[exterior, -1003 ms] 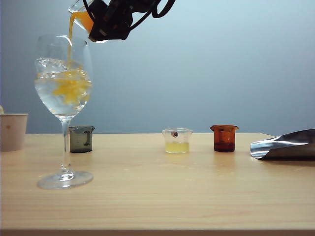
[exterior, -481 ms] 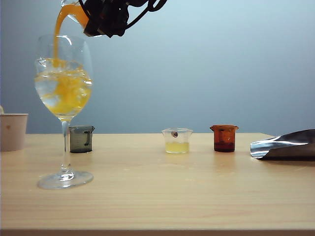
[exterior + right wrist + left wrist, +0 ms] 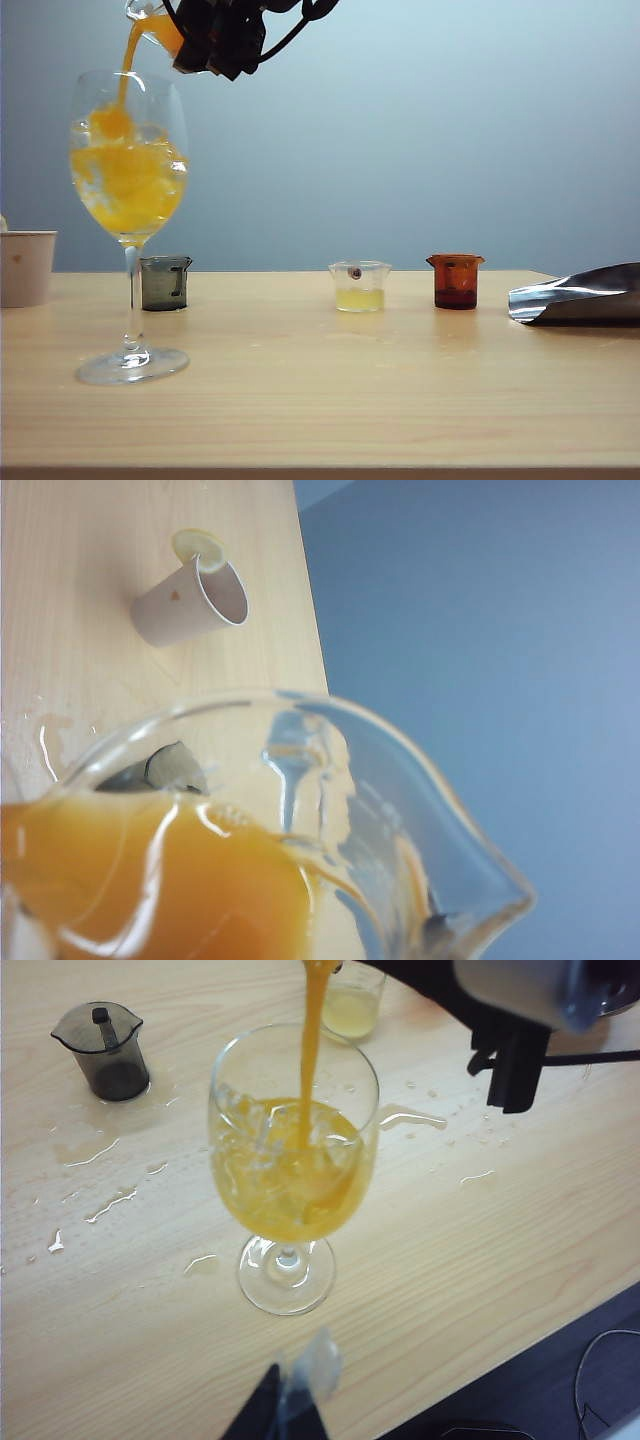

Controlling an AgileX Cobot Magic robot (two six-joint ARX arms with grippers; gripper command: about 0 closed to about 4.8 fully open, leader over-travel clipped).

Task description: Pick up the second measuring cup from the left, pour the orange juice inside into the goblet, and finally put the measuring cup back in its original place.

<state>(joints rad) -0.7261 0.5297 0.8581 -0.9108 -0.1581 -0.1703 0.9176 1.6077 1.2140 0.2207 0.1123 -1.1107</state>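
Above the goblet (image 3: 130, 160) at far left, the second measuring cup (image 3: 150, 22) tilts, clamped by the right gripper (image 3: 205, 35), orange juice (image 3: 128, 185) streaming in. Pouring is underway; returning the cup to the bench (image 3: 320, 400) remains. Left gripper (image 3: 295, 1400) hangs nearby, state unclear.

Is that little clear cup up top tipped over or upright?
Tipped: the right claw tilts the small clear measuring cup, orange juice streaming out.

right gripper (image 3: 215, 40) and second measuring cup (image 3: 150, 22) cropped at top edge, metal scoop (image 3: 580, 295) cropped right
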